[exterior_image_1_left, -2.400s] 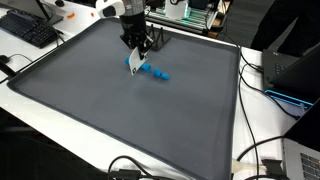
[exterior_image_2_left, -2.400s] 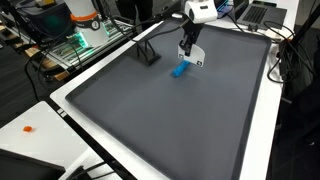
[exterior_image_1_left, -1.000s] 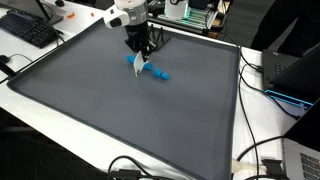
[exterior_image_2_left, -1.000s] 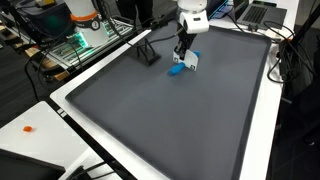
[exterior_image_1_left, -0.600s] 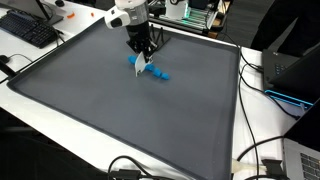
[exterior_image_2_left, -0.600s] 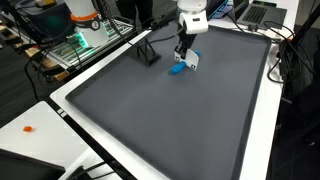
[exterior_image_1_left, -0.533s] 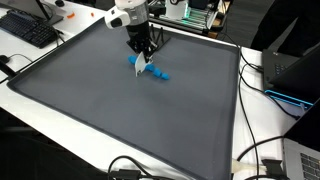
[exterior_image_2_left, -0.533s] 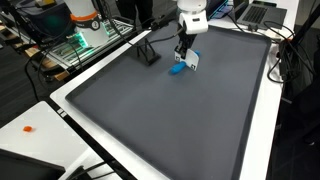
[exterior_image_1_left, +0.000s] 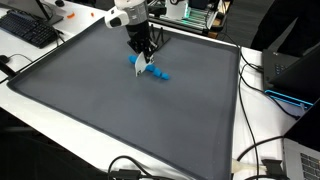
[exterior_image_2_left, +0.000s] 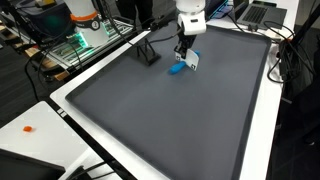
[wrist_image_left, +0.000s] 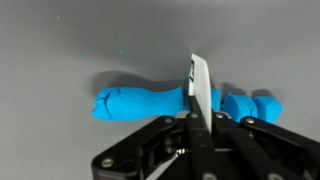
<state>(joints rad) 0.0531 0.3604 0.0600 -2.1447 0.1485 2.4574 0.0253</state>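
A roll of blue dough (wrist_image_left: 135, 103) lies on the grey mat (exterior_image_1_left: 120, 120), with short cut pieces (wrist_image_left: 250, 105) beside its end. My gripper (wrist_image_left: 200, 122) is shut on a thin white blade (wrist_image_left: 200, 82) that stands on edge across the roll, between the long part and the cut pieces. In both exterior views the gripper (exterior_image_1_left: 143, 55) (exterior_image_2_left: 185, 50) hangs straight down over the blue dough (exterior_image_1_left: 152, 70) (exterior_image_2_left: 178, 69) at the far part of the mat. The blade's lower edge shows in front of the dough.
A raised rim runs round the mat (exterior_image_2_left: 150, 110). A black stand (exterior_image_2_left: 146, 52) sits near the dough. A keyboard (exterior_image_1_left: 30, 28) lies past the mat's corner; cables (exterior_image_1_left: 258, 150) and a laptop (exterior_image_1_left: 290, 70) are along one side. A small orange object (exterior_image_2_left: 28, 128) rests on the white table.
Since the oldest frames the gripper has shifted a little along the roll with the blade. Over the last second nothing has visibly moved.
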